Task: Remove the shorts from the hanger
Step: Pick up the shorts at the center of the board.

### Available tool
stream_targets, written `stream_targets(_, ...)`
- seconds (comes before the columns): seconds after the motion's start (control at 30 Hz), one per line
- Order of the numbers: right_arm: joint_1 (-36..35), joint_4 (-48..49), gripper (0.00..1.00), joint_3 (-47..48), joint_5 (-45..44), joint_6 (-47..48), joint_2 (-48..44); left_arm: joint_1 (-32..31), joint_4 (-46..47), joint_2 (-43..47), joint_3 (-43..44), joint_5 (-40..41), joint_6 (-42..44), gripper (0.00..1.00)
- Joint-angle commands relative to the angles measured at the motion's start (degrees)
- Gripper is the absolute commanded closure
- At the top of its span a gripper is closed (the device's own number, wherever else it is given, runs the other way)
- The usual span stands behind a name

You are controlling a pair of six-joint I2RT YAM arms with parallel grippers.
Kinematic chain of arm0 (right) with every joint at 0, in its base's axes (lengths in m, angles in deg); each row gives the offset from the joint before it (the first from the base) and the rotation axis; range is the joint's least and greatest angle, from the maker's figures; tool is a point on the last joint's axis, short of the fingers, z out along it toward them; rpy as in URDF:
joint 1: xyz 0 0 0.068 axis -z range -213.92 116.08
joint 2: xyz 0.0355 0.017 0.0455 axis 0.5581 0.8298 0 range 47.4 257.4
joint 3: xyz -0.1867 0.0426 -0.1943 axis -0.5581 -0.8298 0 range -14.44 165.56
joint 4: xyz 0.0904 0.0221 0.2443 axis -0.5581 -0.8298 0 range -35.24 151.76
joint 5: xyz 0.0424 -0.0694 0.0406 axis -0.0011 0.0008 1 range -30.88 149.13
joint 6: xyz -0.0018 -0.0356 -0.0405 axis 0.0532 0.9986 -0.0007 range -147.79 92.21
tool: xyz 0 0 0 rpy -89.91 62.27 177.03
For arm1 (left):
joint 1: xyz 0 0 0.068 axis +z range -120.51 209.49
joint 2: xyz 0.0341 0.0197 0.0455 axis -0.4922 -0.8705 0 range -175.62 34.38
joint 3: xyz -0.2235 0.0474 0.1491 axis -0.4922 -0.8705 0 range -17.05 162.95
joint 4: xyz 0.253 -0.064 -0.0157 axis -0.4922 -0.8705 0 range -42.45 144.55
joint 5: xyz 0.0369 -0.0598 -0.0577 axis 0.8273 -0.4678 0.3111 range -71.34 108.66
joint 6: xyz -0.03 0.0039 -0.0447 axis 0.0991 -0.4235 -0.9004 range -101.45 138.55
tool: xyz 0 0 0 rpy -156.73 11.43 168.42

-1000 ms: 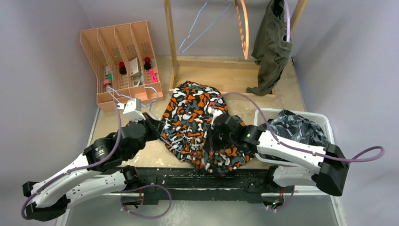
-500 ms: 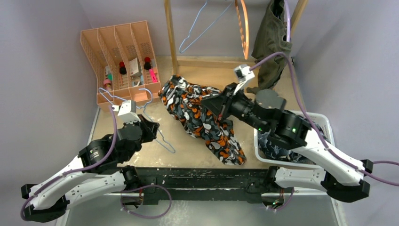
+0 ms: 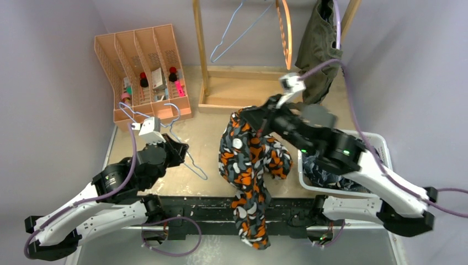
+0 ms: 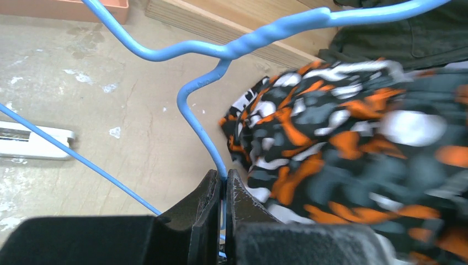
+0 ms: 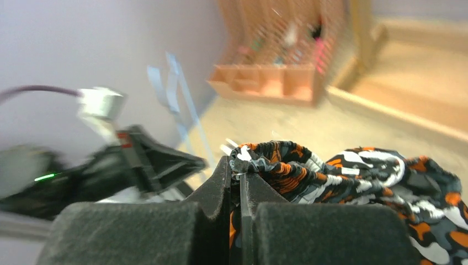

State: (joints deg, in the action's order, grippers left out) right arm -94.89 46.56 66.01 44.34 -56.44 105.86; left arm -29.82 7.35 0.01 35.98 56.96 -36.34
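Counting three shorts, we see: camo pair (image 3: 248, 165), crumpled, orange-white-black, dangling at centre toward 6 o'clock, pinched by right gripper (image 3: 252, 118); olive pair (image 3: 317, 55) hung at 1 o'clock; dark patterned pair (image 3: 320, 178) in basket (image 3: 381, 141) at 3 o'clock. Our left gripper (image 4: 223, 185) clamps one blue hanger (image 4: 197, 107) at 9 o'clock.

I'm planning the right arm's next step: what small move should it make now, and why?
Probably swing the right gripper toward the white basket: it is shut on the camouflage shorts, which hang free of the blue hanger held by the left gripper.
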Motion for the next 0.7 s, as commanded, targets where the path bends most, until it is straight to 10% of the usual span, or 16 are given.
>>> stream_targets(0.0, -0.04, -7.56, 1.00, -3.73, -13.02, -5.30, 12.49, -0.04, 4.16, -0.61, 0.83, -1.98, 0.87, 1.00)
stream_targets(0.23, 0.59, -14.54, 1.00, 2.33, -20.32, -10.99, 22.35, -0.09, 4.31, -1.35, 0.72, -3.76, 0.61, 1.00)
stream_targets(0.67, 0.93, -4.44, 1.00, 12.27, -32.84, 1.36, 13.39, -0.04, 7.61, -2.27, -0.91, -5.20, 0.38, 1.00)
